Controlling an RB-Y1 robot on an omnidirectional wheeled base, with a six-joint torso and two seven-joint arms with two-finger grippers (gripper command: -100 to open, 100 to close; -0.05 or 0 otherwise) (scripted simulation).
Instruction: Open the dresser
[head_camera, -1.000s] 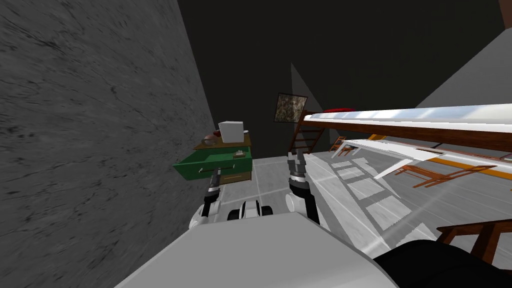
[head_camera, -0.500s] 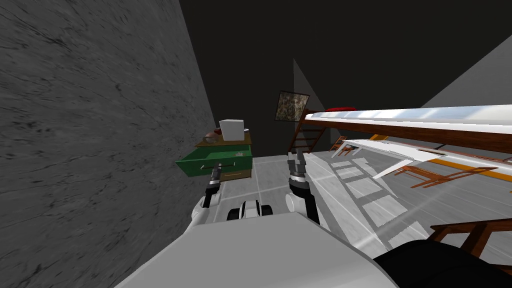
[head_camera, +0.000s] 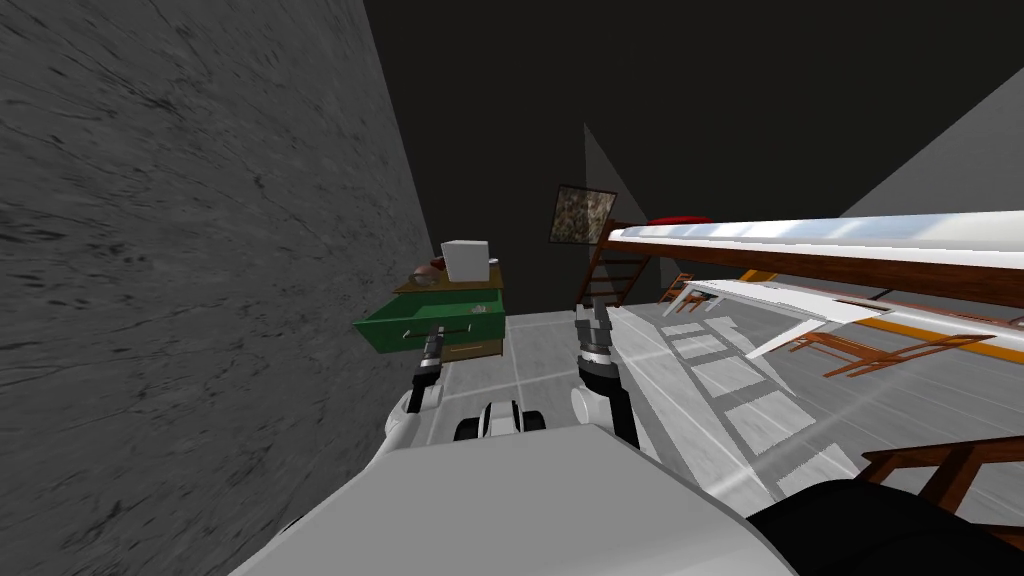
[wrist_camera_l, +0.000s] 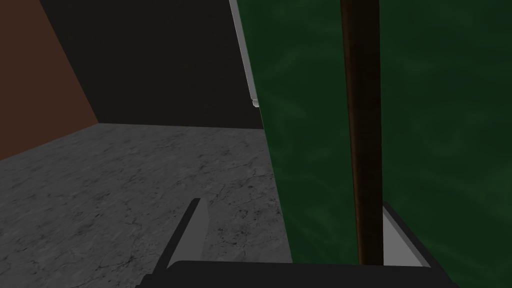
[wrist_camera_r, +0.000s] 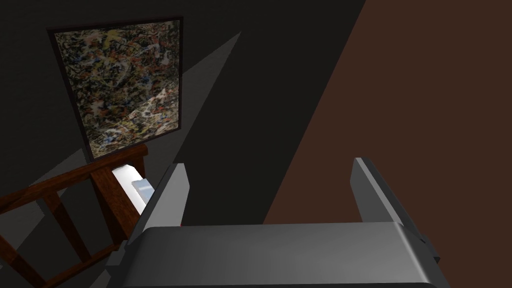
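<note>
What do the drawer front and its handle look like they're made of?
Drawer front: dark green, matte with faint mottling, probably painted or stained; no grain shows. Handle: a dark brown bar with lengthwise streaks, likely wood.

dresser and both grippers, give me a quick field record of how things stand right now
dresser: brown wooden dresser against the grey wall
drawer: green flat-fronted top drawer, pulled out, inside showing
handle: dark brown straight bar handle across the green front
left gripper: left gripper open, handle between its fingers, close to one, not clamped
right gripper: right gripper open, holding nothing, raised beside the dresser
on top: white cube-shaped box; smaller items too small to tell
</note>
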